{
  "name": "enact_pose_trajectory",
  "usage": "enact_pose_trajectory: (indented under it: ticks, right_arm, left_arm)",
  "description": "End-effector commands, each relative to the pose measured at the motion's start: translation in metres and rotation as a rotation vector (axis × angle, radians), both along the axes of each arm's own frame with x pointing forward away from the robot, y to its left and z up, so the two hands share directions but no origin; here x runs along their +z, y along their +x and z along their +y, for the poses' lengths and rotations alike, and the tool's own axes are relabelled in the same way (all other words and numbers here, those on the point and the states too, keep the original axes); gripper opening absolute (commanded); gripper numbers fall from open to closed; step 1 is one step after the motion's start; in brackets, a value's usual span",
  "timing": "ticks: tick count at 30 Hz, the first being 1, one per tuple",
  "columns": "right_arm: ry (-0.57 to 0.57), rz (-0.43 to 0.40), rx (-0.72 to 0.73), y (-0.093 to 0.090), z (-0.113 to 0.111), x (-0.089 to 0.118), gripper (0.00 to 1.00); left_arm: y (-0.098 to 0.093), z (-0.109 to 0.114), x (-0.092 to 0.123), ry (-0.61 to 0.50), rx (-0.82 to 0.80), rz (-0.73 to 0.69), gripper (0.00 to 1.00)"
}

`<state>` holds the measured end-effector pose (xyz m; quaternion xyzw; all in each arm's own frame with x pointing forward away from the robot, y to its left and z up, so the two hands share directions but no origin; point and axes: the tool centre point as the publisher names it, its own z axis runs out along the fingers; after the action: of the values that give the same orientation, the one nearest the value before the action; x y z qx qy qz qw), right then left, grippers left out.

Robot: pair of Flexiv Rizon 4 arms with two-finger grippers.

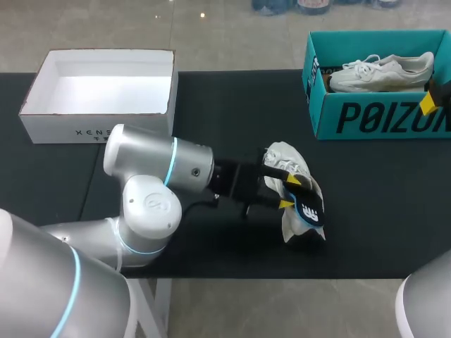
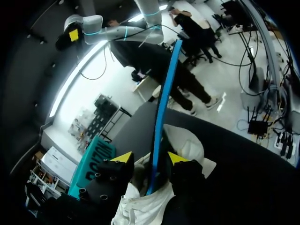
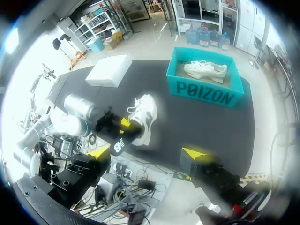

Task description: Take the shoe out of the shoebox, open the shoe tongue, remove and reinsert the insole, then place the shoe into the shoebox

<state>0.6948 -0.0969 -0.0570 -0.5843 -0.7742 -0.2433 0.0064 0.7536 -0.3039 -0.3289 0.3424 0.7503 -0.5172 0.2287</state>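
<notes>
Head view: over the black table, left jaws pinch the insole; right jaws wide.

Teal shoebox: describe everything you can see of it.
The teal cardboard shoebox stands upright and lidless at the far right of the black table top. Large dark lettering runs along its near long wall, and a small white label sits on one end wall. Its floor looks brownish. Inside lies one white lace-up sneaker, lengthwise. Only the table and that sneaker are seen touching it.
</notes>
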Motion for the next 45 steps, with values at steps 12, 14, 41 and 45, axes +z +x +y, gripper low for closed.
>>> enact_pose_trajectory:
  ticks: [12, 14, 41, 45]
  right_arm:
    - [-0.003, 0.006, 0.0, 0.003, 0.001, 0.001, 1.0]
    - [-0.003, 0.006, 0.0, 0.003, 0.001, 0.001, 1.0]
    - [-0.003, 0.006, 0.0, 0.003, 0.001, 0.001, 1.0]
    - [-0.003, 0.006, 0.0, 0.003, 0.001, 0.001, 1.0]
  left_arm:
    - [-0.006, -0.008, -0.01, 0.021, -0.025, 0.032, 0.09]
    - [-0.005, -0.009, -0.009, 0.021, -0.025, 0.027, 0.05]
    - [0.024, -0.009, -0.03, 0.103, 0.036, -0.034, 0.0]
    - [0.017, -0.008, -0.03, 0.095, 0.042, -0.022, 0.67]
